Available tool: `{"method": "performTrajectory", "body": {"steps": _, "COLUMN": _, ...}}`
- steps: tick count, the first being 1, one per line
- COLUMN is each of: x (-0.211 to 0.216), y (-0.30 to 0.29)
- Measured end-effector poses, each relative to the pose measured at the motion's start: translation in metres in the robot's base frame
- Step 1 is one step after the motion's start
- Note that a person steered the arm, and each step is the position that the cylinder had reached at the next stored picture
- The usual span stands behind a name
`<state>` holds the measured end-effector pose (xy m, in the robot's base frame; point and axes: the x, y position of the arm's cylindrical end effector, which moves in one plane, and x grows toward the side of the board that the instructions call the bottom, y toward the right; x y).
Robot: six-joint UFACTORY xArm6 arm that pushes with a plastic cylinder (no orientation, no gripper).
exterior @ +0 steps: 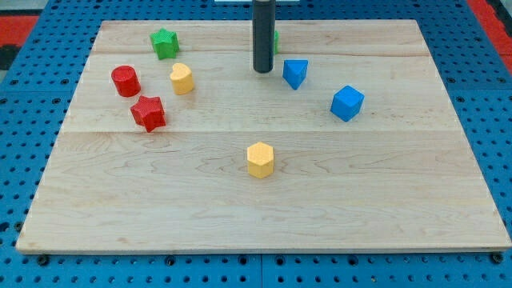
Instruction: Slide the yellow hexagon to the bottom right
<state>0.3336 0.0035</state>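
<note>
A yellow hexagon [260, 159] sits near the middle of the wooden board [384, 208], a little below centre. My tip [263, 71] rests on the board near the view's top, well above the hexagon and apart from it. It stands just left of a blue triangular block [295, 73]. A second yellow block [182, 78], of a rounded shape I cannot make out exactly, lies at the upper left.
A green star [164, 43] is at the top left. A red cylinder [126, 81] and a red star [148, 113] sit at the left. A blue cube [347, 103] is at the right. A green block [276, 40] is mostly hidden behind the rod.
</note>
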Motion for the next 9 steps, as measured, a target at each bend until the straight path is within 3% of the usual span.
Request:
{"method": "performTrajectory", "body": {"steps": 2, "x": 0.130, "y": -0.025}}
{"method": "performTrajectory", "body": {"steps": 3, "x": 0.154, "y": -0.018}}
{"method": "performTrajectory", "body": {"steps": 4, "x": 0.189, "y": 0.034}}
{"method": "performTrajectory", "body": {"steps": 5, "x": 0.205, "y": 0.028}}
{"method": "performTrajectory", "body": {"steps": 7, "x": 0.224, "y": 0.140}}
{"method": "performTrajectory", "body": {"steps": 9, "x": 0.225, "y": 0.187}}
